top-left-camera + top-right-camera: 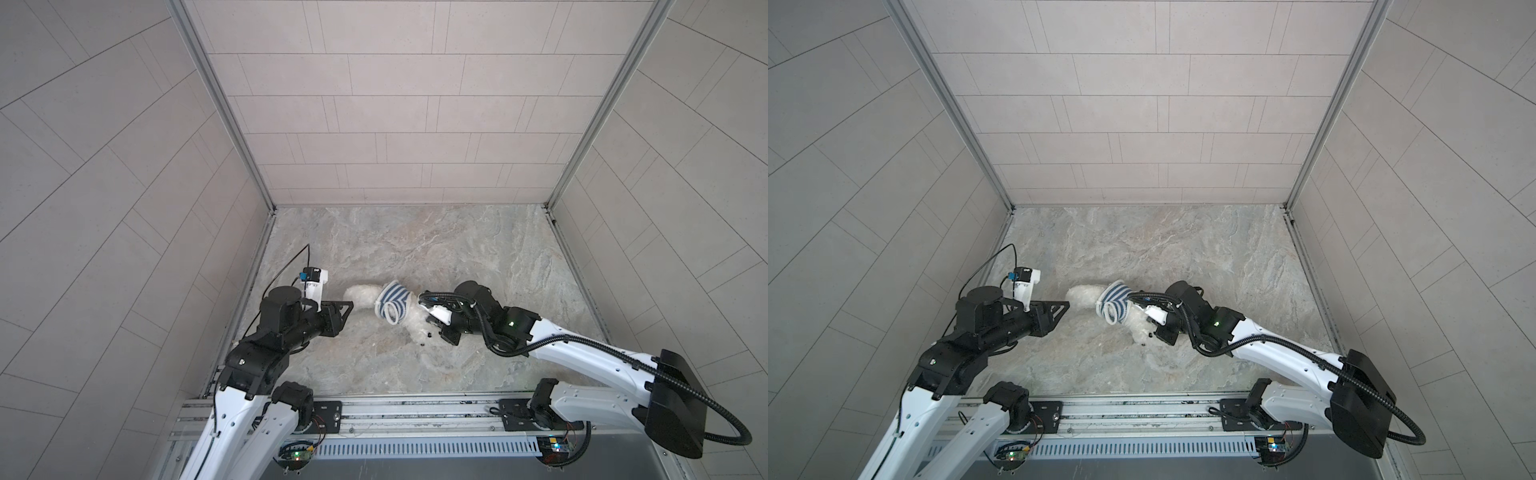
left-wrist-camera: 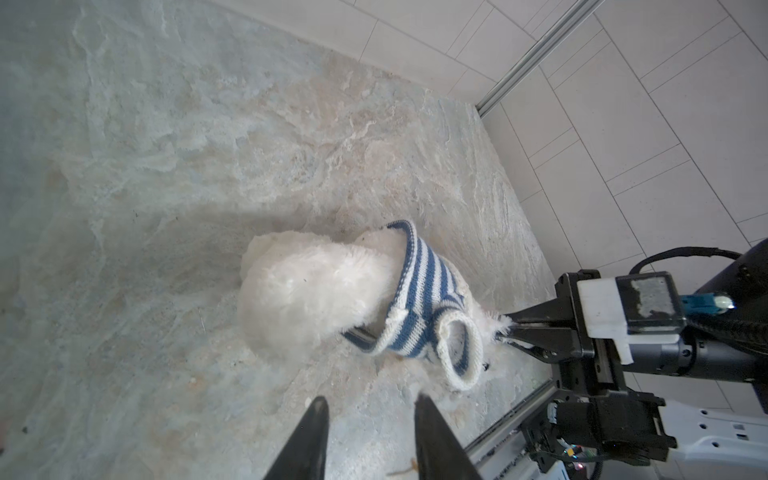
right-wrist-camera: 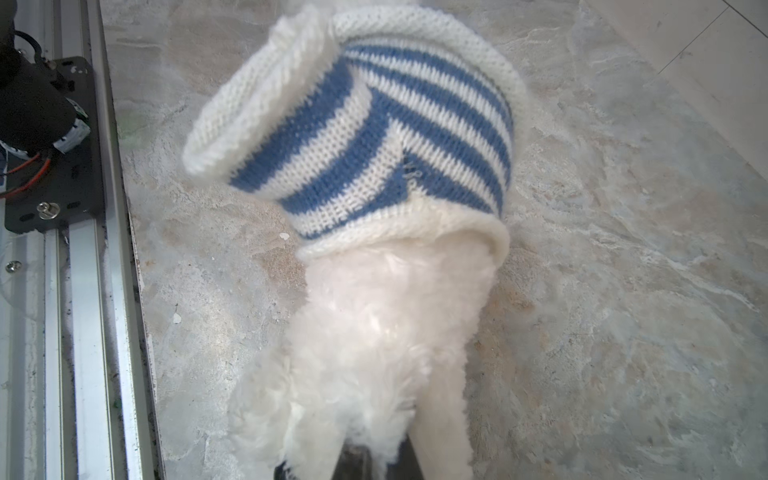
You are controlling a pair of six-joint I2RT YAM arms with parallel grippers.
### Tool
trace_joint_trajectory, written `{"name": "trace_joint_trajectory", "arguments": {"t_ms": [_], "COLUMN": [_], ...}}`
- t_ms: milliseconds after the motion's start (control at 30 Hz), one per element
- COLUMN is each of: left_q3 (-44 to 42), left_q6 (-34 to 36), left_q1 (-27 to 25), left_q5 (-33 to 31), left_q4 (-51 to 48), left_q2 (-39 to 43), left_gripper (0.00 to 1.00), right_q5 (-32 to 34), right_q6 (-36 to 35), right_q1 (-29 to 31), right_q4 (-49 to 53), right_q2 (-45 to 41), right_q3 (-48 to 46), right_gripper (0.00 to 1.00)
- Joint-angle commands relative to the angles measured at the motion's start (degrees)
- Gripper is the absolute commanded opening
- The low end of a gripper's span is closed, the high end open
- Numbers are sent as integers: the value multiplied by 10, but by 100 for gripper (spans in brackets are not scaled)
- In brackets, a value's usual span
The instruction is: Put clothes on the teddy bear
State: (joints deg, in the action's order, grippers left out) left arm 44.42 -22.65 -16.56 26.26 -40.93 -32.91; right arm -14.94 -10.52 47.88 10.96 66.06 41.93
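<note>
The teddy bear (image 1: 360, 297) lies on its side near the middle of the marbled table (image 1: 415, 245), closer to the front rail (image 1: 415, 412) than to the back wall (image 1: 395, 104). Its rump points toward the left arm and its head toward the right arm. The striped shirt (image 1: 394, 304) sits bunched around the bear's chest, with the collar over the neck and the hem loose around the waist. 1 sleeve (image 2: 459, 353) stands out as an empty ring on the side facing the rail. The right gripper (image 2: 506, 330) has its 2 fingers pressed together on a tuft of white fur at the bear's head, and in the right wrist view the fingers are buried in the plush. The left gripper (image 2: 371, 401) hangs just beside the bear's rump with its fingers spread and nothing between them. In the left wrist view a strip of bare table shows between its tips and the shirt hem. Behind the bear the table is open all the way to the back wall. Wide bare stretches also run to the left wall (image 1: 124, 187) and the right wall (image 1: 665, 187). In front, only a narrower band of table separates the bear from the rail, where both arm bases are bolted.
</note>
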Motion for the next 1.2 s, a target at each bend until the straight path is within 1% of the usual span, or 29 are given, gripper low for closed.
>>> {"name": "trace_joint_trajectory", "arguments": {"t_ms": [0, 67, 200, 300, 433, 567, 667, 1000, 1167], "left_q3": [11, 5, -3, -4, -9, -7, -7, -7, -13], "left_q6": [5, -18, -58, -79, -98, -104, -104, -90, -93], "left_q1": [-24, -77, -195, -254, -264, -264, -268, -320, -329], "left_q5": [44, 32, -32, -76, -98, -130, -137, -213, -234], "left_q4": [-28, 5, 67, 112, 160, 168, 174, 137, 131], "left_q2": [-21, -34, -79, -116, -164, -197, -208, -220, -211], "left_gripper": [27, 21, 12, 6, 0, 0, 0, 0, 0], "right_q5": [11, 11, 13, 15, 17, 20, 21, 24, 26], "right_q6": [-21, -21, -18, -14, -11, -4, -3, -1, 0], "right_q1": [3, 3, 8, 14, 19, 23, 26, 27, 27], "right_q4": [-17, -18, -25, -31, -38, -43, -46, -52, -52], "right_q2": [-2, 0, 5, 6, 3, -5, -8, -8, -12], "right_q3": [3, 3, 0, -3, -10, -17, -22, -25, -27], "right_gripper": [0, 0, 0, 0, 0, 0, 0, 0, 0]}}
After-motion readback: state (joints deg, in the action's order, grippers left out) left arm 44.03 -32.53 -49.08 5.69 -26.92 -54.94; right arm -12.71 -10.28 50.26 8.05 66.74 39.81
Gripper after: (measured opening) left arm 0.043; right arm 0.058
